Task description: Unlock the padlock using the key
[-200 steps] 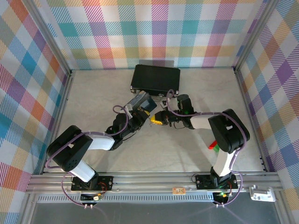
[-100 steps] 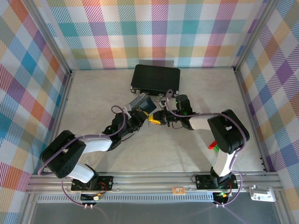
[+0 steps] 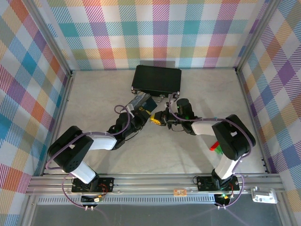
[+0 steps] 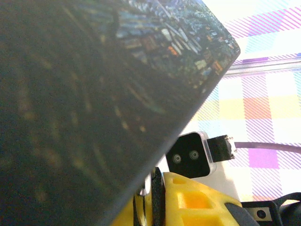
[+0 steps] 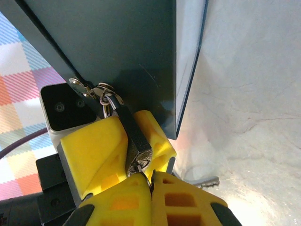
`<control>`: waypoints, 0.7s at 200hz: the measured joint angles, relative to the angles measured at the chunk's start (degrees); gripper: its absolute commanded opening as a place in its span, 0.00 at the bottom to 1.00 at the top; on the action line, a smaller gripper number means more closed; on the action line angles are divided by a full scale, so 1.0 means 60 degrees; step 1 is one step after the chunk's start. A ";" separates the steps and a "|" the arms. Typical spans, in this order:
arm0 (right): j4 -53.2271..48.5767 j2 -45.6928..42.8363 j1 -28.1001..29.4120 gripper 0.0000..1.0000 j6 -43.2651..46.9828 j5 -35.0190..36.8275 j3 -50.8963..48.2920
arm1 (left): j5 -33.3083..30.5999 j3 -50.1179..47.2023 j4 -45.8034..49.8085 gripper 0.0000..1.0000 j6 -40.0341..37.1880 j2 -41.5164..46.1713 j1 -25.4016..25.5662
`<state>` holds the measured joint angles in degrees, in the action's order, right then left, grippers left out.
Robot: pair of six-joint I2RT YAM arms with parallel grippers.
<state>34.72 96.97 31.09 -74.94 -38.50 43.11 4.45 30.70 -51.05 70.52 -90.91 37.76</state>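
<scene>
From above, a black case (image 3: 156, 79) lies at the back, and both arms meet in front of it at a blue box (image 3: 144, 100). In the left wrist view, the box's dark face blocks most of the scene. In the right wrist view, the left gripper (image 5: 128, 143) clamps its 2 yellow fingers on the padlock (image 5: 137, 137), which hangs from the box's hasp. The right gripper (image 5: 151, 181) is fully closed just beneath it, with the key (image 5: 205, 181) jutting out beside its tips.

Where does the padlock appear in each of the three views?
Right wrist: padlock at centre, shackle on the hasp of the blue box, body between yellow fingertips.
Top external: too small to make out; where the yellow fingertips meet, just below the box.
Left wrist: perhaps the dark sliver at the bottom edge beside the box; too blurred to tell.
Shared landmark: the blue box.
</scene>
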 measured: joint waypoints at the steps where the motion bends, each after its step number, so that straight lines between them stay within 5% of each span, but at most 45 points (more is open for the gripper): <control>1: -0.0036 -0.0025 0.0000 0.00 0.0033 0.0018 0.0000 | 0.0004 0.0000 -0.0015 0.00 0.0004 -0.0007 0.0000; 99: -0.0033 -0.0474 0.0004 0.34 0.0896 0.0707 -0.0408 | -0.0729 0.0109 0.1967 0.00 -0.0415 0.0688 0.0142; 140: -0.0073 -0.1395 0.0000 0.36 0.1406 0.1049 -0.0973 | -0.1056 0.0160 0.2816 0.00 -0.0688 0.0729 0.0142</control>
<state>34.28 88.60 31.09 -66.50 -32.21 37.28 -1.89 31.66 -34.15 66.39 -86.54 38.61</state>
